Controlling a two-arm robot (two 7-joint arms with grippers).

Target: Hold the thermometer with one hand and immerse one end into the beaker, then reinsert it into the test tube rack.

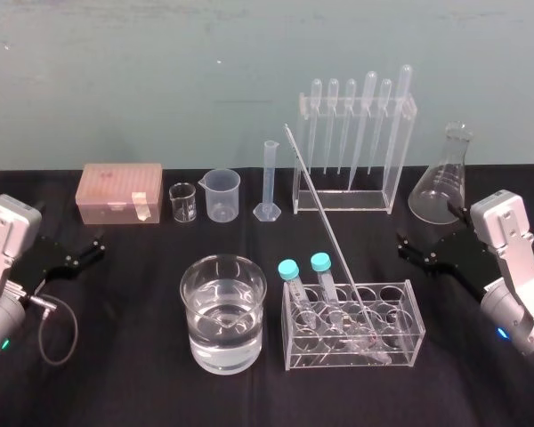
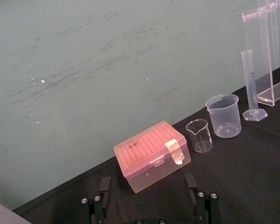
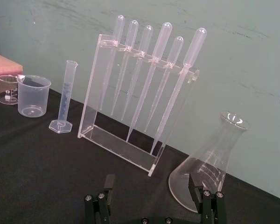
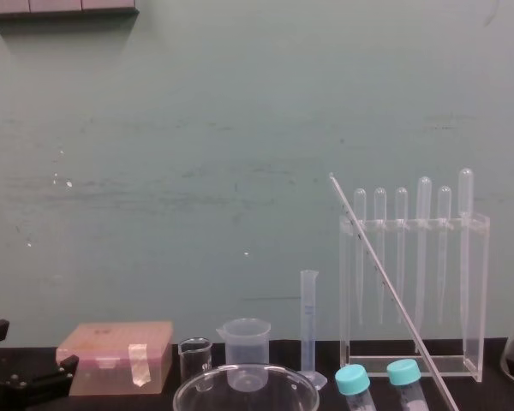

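Note:
The thermometer (image 1: 324, 222) (image 4: 385, 278) is a long thin glass rod. It leans up and to the left out of the low clear test tube rack (image 1: 409, 334) at the front, next to two teal-capped tubes (image 1: 291, 271). The wide glass beaker (image 1: 222, 347) (image 4: 244, 381), partly filled with water, stands just left of that rack. My left gripper (image 1: 96, 246) (image 2: 147, 186) rests open and empty at the far left of the table. My right gripper (image 1: 402, 247) (image 3: 151, 184) rests open and empty at the far right, apart from the rack.
Along the back stand a pink box (image 1: 120, 191), a tiny glass beaker (image 1: 183, 203), a plastic spouted beaker (image 1: 222, 194), a graduated cylinder (image 1: 269, 182), a tall acrylic stand with several pipettes (image 1: 351, 142) and a conical flask (image 1: 445, 178). Black cloth covers the table.

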